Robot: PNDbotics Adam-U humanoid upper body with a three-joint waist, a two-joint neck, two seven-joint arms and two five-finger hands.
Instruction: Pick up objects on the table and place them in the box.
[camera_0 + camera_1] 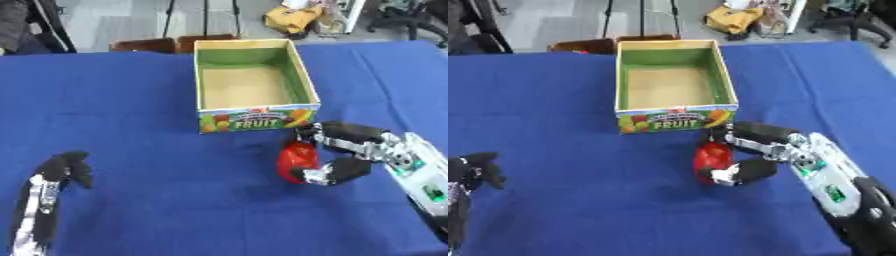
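the right hand's fingers (343, 134) and thumb are curled round a red object (296, 159), clamped on it from above and below, so that the red shape sits between the upper black fingers and the lower black thumb. the right hand (350, 150) comes in from the right side on a silver and white forearm (420, 175) that runs off toward the lower right corner. the red object is rounded and glossy; what kind of thing it is cannot be made out. it sits just in front of the box, near the box's front right corner, at or just above the blue cloth; whether it touches the cloth cannot be told.

the box (255, 119) is an open cardboard carton with green inner walls and a tan floor, and a printed front panel showing fruit pictures and the word "fruit". it stands upright in the middle of the counter (114, 110), which is covered in blue cloth.

the left hand (66, 169) shows near the lower left, black, its fingers bunched and curled with nothing in them, resting over the cloth well apart from the box and the red object.
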